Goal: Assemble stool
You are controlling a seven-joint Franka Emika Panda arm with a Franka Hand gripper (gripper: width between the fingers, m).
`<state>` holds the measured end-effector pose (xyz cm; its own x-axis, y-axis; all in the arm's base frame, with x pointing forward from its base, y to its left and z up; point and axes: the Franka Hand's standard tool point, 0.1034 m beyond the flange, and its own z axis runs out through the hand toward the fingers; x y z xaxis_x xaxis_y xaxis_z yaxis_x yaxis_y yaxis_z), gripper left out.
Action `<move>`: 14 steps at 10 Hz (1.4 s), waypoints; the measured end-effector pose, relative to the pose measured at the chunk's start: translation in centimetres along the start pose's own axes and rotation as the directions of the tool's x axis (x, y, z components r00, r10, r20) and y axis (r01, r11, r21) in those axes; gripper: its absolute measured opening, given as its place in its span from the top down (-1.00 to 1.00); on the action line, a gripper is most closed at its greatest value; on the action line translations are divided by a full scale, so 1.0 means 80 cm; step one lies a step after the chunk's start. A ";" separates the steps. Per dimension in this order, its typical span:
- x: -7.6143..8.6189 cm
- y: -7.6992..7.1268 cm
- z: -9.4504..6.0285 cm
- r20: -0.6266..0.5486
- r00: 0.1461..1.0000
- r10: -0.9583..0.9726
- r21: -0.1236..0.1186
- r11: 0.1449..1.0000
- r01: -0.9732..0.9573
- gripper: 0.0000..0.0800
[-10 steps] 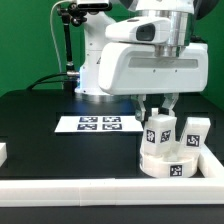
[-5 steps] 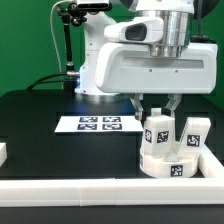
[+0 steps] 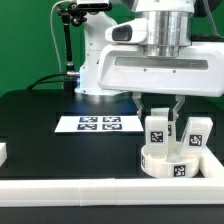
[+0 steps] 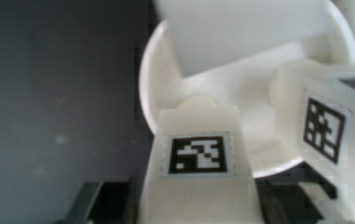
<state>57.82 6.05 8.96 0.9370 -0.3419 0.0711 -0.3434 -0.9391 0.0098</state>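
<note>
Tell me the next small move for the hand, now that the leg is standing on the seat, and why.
Probably turn the leg further to seat it, without letting go. The hand grips the upright leg from both sides, over the round seat, and the wrist view shows the leg against the seat's top; whether it is fully home cannot be told.

Claw point(image 3: 160, 112) with leg point(image 3: 157, 129) turned.

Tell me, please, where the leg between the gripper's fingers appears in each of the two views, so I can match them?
Exterior view: the held leg stands upright between the gripper fingers, over the round seat, right of centre.
Wrist view: the same leg fills the lower centre, tag facing the camera.
Shared landmark: the seat, directly under the leg in both.
</note>
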 end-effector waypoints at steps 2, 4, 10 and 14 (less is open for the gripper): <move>0.002 -0.002 0.001 -0.006 0.981 0.194 0.024 0.981 -0.194 0.16; 0.001 -0.005 0.000 0.005 0.938 0.346 0.033 0.938 -0.346 0.16; 0.002 -0.010 0.000 0.060 0.666 0.743 0.053 0.664 -0.746 0.16; 0.006 -0.012 0.001 0.125 0.398 0.909 0.046 0.395 -0.918 0.16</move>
<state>58.62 6.79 8.88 0.0682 -0.9939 -0.0870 -0.9925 -0.0587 -0.1072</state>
